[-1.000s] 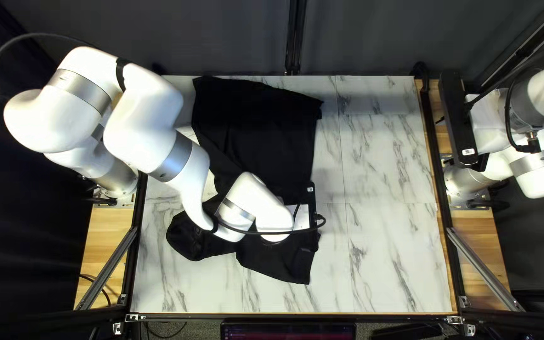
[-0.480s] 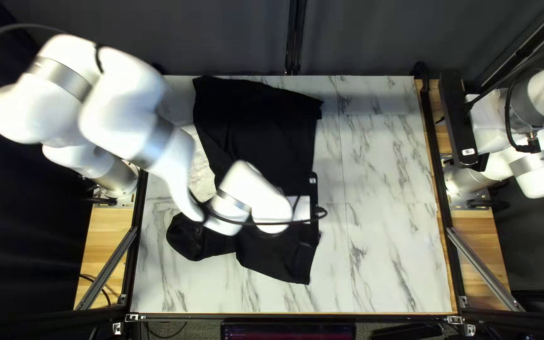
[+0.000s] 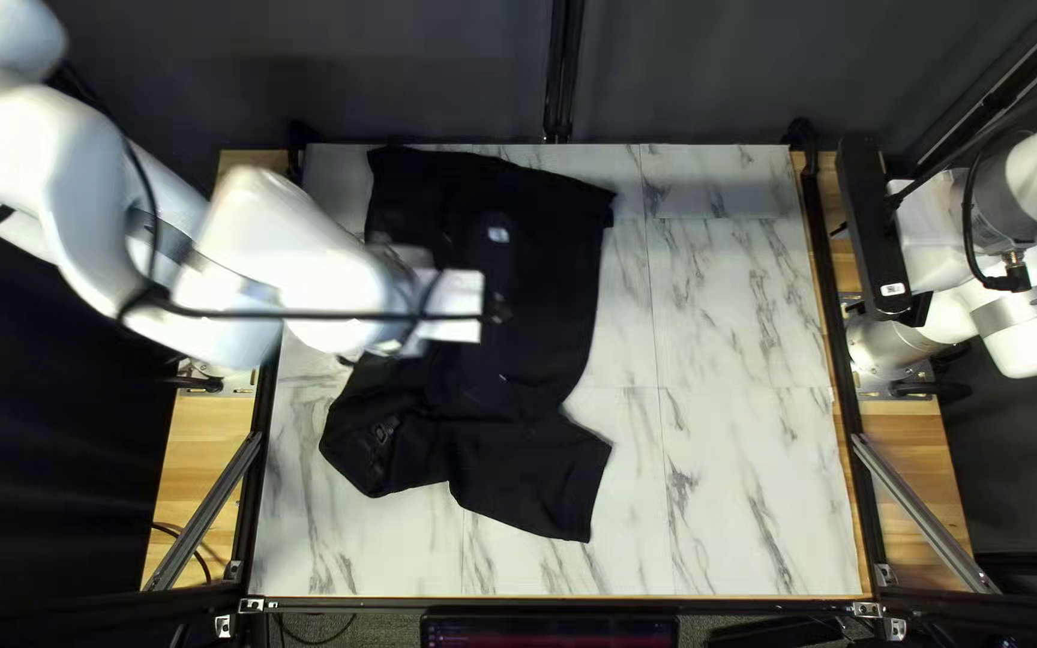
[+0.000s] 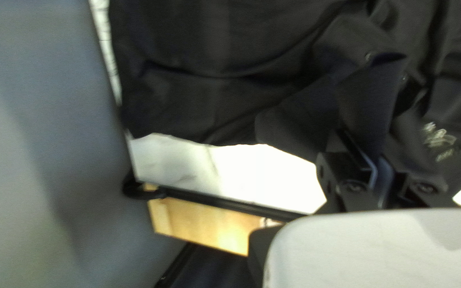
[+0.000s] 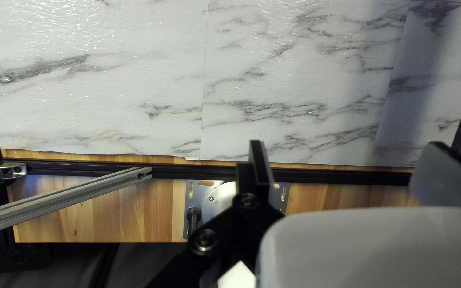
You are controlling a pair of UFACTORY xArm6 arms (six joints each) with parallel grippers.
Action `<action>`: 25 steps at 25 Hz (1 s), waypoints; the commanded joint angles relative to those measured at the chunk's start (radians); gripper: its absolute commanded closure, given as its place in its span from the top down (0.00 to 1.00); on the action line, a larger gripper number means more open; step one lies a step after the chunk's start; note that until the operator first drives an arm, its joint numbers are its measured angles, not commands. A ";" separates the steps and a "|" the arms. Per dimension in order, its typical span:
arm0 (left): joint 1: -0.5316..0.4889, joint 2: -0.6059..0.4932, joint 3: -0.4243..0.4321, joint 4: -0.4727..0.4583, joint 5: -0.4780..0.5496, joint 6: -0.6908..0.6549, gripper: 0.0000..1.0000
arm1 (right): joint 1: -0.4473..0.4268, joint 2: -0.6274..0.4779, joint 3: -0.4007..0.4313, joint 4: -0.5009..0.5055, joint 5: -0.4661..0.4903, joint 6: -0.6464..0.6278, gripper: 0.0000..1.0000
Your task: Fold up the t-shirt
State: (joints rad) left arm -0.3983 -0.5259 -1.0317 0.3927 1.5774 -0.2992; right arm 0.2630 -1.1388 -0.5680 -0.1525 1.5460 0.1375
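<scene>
Black t-shirt (image 3: 543,336), rumpled over the left and middle of the marble-patterned desk (image 3: 747,480). The left gripper (image 4: 373,162) has its jaws pinching a raised fold of it; the right gripper (image 5: 354,168) hangs with jaws spread wide, holding nothing. To carry this fold well, the pull should be slow and low, the pinch firm, so the layers don't bunch. The top left view gives most of the shirt's outline; only the left wrist view shows the pinch.
</scene>
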 commanded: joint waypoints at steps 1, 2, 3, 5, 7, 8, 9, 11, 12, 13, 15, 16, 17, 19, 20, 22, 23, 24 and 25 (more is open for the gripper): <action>0.011 -0.012 -0.030 -0.002 -0.013 0.050 0.00 | 0.000 0.000 0.000 0.000 0.000 0.000 1.00; 0.012 -0.006 -0.049 -0.003 -0.007 0.061 0.00 | 0.000 0.000 0.000 0.000 0.000 0.000 1.00; 0.012 0.002 -0.080 -0.002 0.006 0.079 0.00 | 0.000 0.000 0.000 0.000 0.000 0.000 1.00; 0.005 0.007 -0.127 0.001 0.040 0.101 0.00 | 0.000 0.000 0.000 0.000 0.000 0.000 1.00; -0.010 0.000 -0.161 0.009 0.081 0.111 0.00 | 0.000 0.000 0.000 0.000 0.000 0.000 1.00; -0.026 -0.007 -0.189 0.019 0.119 0.115 0.00 | 0.000 0.000 0.000 0.000 0.000 0.000 1.00; -0.043 -0.013 -0.216 0.028 0.156 0.115 0.00 | 0.000 0.000 0.000 0.000 0.000 0.000 1.00; -0.066 -0.024 -0.258 0.045 0.221 0.117 0.00 | 0.000 0.000 0.000 0.000 0.000 0.000 1.00; -0.071 -0.026 -0.269 0.050 0.236 0.117 0.00 | 0.000 0.000 0.000 0.000 0.000 0.000 1.00; -0.084 -0.025 -0.297 0.060 0.276 0.117 0.00 | 0.000 0.000 0.000 0.000 0.000 0.000 1.00; -0.103 -0.028 -0.342 0.076 0.340 0.119 0.00 | 0.000 0.000 0.000 0.000 0.000 0.000 1.00; -0.113 -0.027 -0.363 0.085 0.368 0.117 0.00 | 0.000 0.000 0.000 0.000 0.000 0.000 1.00; -0.122 -0.027 -0.385 0.094 0.397 0.118 0.00 | 0.000 0.000 0.000 0.000 0.000 0.000 1.00; -0.145 -0.019 -0.457 0.123 0.485 0.125 0.00 | 0.000 0.000 0.000 0.000 0.000 0.000 1.00; -0.152 -0.012 -0.486 0.134 0.518 0.128 0.00 | 0.000 0.000 0.000 0.000 0.000 0.000 1.00; -0.158 -0.001 -0.519 0.148 0.557 0.130 0.00 | 0.000 0.000 0.000 0.000 0.000 0.000 1.00; -0.150 -0.006 -0.530 0.157 0.579 0.140 0.00 | 0.000 0.000 0.000 0.000 0.000 0.000 1.00; -0.138 -0.013 -0.532 0.161 0.588 0.149 0.00 | 0.000 0.000 0.000 0.000 0.000 0.000 1.00; -0.126 -0.015 -0.535 0.163 0.594 0.158 0.00 | 0.000 0.000 0.000 0.000 0.000 0.000 1.00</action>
State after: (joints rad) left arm -0.5430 -0.5349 -1.5523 0.5437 2.1442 -0.1598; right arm 0.2630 -1.1388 -0.5680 -0.1525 1.5460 0.1375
